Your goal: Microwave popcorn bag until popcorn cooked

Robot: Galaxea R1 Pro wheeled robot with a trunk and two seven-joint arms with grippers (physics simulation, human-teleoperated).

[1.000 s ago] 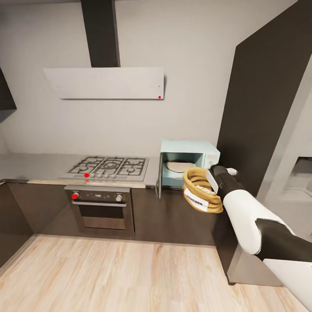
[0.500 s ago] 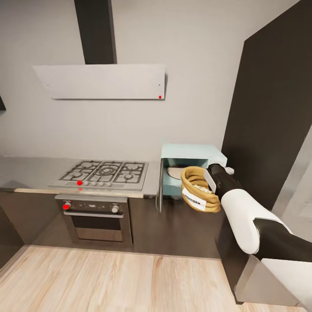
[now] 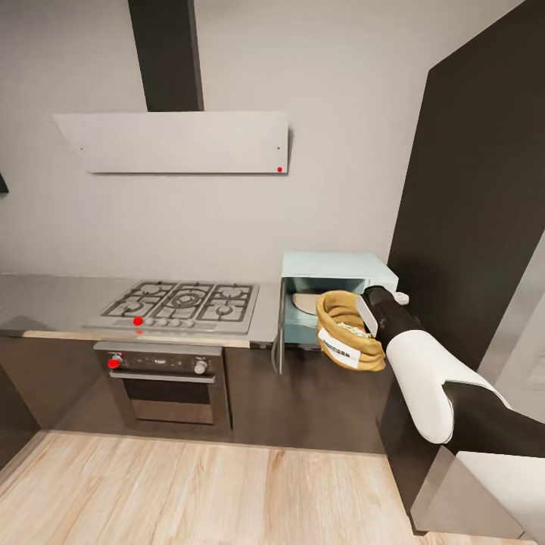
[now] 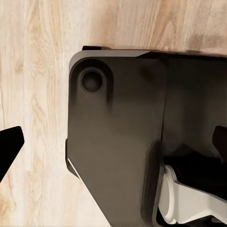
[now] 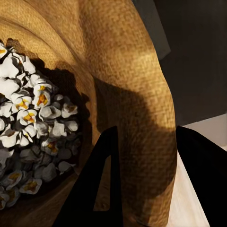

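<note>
A grey-walled kitchen [image 3: 227,219] with dark cabinets and a plank floor [image 3: 189,492]: a tall dark cabinet [image 3: 469,212] stands just beside the microwave [image 3: 333,295] on one side, and the grey surface [image 3: 53,299] runs away from the microwave on the other, carrying a gas hob [image 3: 178,303] above a steel oven [image 3: 163,382]. A pale hood [image 3: 182,144] hangs on the wall above the hob. The mint microwave sits at the cabinet end of the surface, its door [image 3: 278,325] swung open and a pale turntable plate [image 3: 306,301] visible inside.

Directly in front of the microwave's open cavity, held in the air and off the surface, is the popcorn bag [image 3: 347,331], label outward and tipped toward the camera. The right hand [image 3: 369,314] is clamped on the bag's rolled rim, one finger [image 5: 99,184] inside the mouth and the other [image 5: 203,179] outside against the cloth, on the side of the bag away from the microwave door. White popped kernels [image 5: 33,127] fill the bag.

The sack looks light and soft, its woven wall sagging; the thick rolled rim seems the firmest place to hold, and tilting it risks spilling kernels.

The left hand [image 4: 113,142] points down at the robot's dark base [image 4: 118,137] and the floor, its two fingertips wide apart with nothing between them.
</note>
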